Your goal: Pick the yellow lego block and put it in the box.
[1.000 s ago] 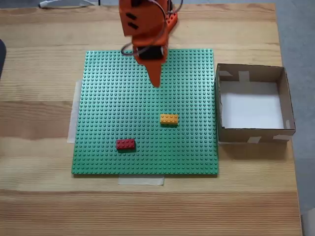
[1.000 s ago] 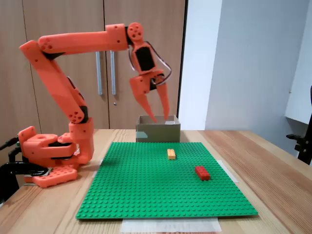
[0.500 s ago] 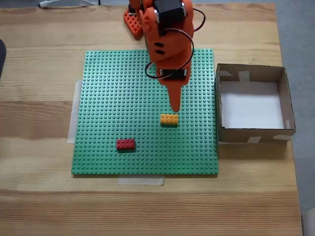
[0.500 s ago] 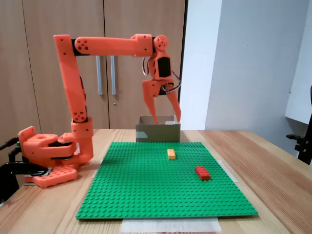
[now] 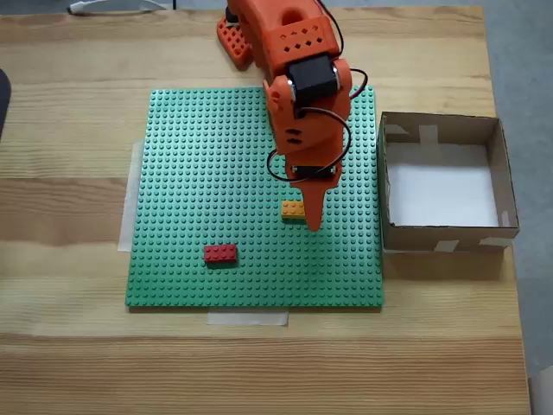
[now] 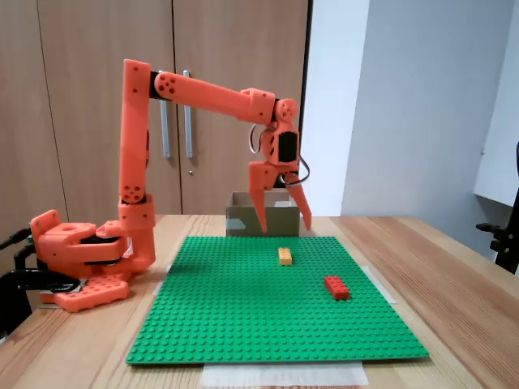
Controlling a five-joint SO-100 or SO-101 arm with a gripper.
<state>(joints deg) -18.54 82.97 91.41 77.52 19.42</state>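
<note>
The yellow lego block [image 5: 292, 208] [image 6: 285, 256] lies on the green baseplate [image 5: 207, 190] [image 6: 243, 308], right of centre in the top-down fixed view. My orange gripper [image 5: 313, 220] [image 6: 285, 225] hangs open above it, fingers spread and pointing down, with clear air between the tips and the block in the side fixed view. From above, the gripper covers the block's right end. The box [image 5: 445, 233] [image 6: 243, 220], brown cardboard with a white bottom, stands off the plate's right edge from above, and behind the gripper in the side fixed view.
A red brick [image 5: 220, 253] [image 6: 336, 287] sits on the plate near its front left from above. The arm's orange base [image 6: 77, 251] stands beside the plate's far edge. Bare wooden table [image 5: 69, 346] surrounds the plate.
The arm has reached out and lowered. The open gripper travelled from over the plate's far edge to directly above the yellow block. Both bricks and the box stayed put.
</note>
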